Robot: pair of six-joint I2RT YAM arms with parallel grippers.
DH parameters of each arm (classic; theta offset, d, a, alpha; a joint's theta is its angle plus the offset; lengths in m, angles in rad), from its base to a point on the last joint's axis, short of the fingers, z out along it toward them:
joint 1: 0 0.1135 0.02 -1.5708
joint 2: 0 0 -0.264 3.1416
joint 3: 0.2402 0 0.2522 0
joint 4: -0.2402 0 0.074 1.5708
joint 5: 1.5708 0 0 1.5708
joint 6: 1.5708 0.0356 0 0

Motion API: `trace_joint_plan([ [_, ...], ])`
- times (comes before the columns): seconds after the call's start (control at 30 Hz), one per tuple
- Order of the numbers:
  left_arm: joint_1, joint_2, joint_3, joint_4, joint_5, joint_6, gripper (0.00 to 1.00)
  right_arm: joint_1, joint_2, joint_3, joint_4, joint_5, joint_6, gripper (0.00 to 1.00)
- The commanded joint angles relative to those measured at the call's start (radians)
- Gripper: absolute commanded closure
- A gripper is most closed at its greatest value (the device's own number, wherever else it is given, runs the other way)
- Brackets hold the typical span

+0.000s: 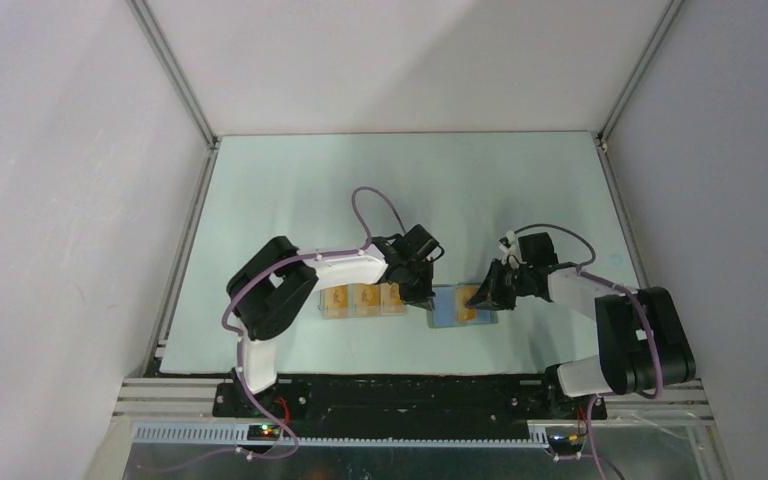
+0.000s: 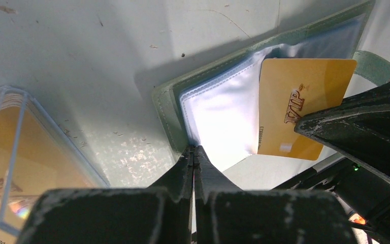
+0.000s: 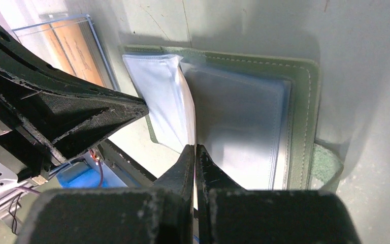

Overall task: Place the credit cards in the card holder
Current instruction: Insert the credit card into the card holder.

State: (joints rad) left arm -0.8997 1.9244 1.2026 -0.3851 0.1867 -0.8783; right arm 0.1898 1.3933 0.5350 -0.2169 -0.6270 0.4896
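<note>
Left gripper [image 2: 193,150] fingers pinch a clear sleeve [image 2: 223,112] of the open card holder [image 2: 163,107]. Right gripper [image 3: 195,148] fingers clamp a credit card [image 2: 304,81] over its pages.

Arms [image 1: 345,266] white and black; purple cables [image 1: 356,200]; pincer fingers [image 2: 175,178] black, scuffed, wedge-shaped.

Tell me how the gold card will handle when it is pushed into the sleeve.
Probably stiff: the card looks flat though the right gripper pinches only one edge. Likely light, being so thin. Its smooth face might slip in the grip.
</note>
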Motion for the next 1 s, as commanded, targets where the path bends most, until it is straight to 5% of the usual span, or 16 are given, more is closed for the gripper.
trace_joint_plan([
  [0.0,0.005,0.052,0.002,-0.037,-0.045,0.042,1.0,-0.001,0.066,0.033,-0.056,-0.028,-0.063,1.0],
  [0.6,0.004,0.06,0.012,-0.039,-0.033,0.05,1.0,0.095,0.222,0.124,-0.029,-0.043,-0.08,1.0],
  [0.87,0.005,0.019,0.014,-0.041,-0.029,0.046,1.0,0.121,0.107,0.176,-0.189,0.094,-0.093,0.47],
  [0.97,0.005,0.007,0.02,-0.045,-0.029,0.045,1.0,0.137,0.101,0.195,-0.219,0.118,-0.095,0.39],
])
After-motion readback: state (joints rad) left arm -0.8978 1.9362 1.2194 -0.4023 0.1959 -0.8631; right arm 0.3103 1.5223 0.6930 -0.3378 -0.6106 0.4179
